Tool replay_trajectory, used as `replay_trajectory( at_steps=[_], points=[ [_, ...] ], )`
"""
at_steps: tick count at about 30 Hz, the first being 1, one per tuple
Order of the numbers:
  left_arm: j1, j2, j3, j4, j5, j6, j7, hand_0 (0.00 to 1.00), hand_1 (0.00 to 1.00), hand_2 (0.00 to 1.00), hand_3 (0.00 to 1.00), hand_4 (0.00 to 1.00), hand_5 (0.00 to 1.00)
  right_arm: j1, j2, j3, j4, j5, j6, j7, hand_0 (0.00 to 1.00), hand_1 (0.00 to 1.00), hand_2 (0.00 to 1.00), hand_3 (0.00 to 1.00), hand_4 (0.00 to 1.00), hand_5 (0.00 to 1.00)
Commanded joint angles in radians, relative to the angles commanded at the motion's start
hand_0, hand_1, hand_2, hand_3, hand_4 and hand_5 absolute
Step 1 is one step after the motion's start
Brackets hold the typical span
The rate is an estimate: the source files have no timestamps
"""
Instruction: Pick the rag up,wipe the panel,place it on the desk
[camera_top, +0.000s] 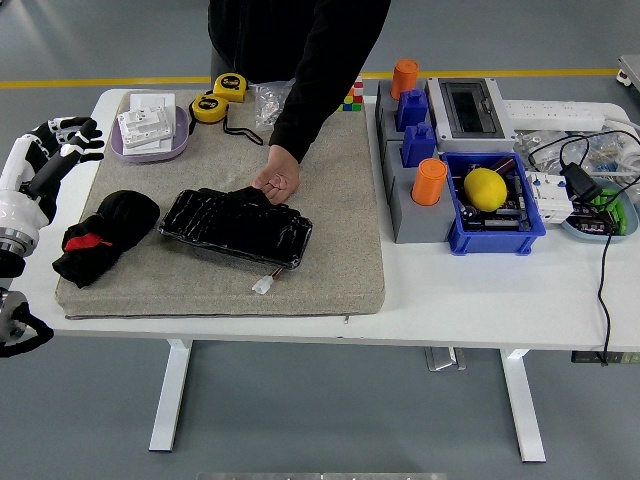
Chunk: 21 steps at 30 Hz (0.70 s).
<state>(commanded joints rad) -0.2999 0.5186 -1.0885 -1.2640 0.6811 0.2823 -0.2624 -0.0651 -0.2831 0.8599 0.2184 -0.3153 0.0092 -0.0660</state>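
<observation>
person's hand (277, 184) holds the panel (236, 226) (rag (103, 234) beside it).

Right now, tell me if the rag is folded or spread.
Bunched, not spread: the black rag sits in a crumpled heap on the mat.
</observation>
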Motion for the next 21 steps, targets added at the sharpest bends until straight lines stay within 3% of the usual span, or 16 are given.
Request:
replay_trajectory(
  at_steps=[21],
  points=[
    [-0.002,0.002,0.003,0.003,-0.001,0.003,0.0,0.518,0.58,0.563,0.58,0.817,0.397,0.001,-0.001,-0.003,-0.001,0.006,0.0,0.001,0.748,0.703,0.703,0.613,0.998,0.534]
  ],
)
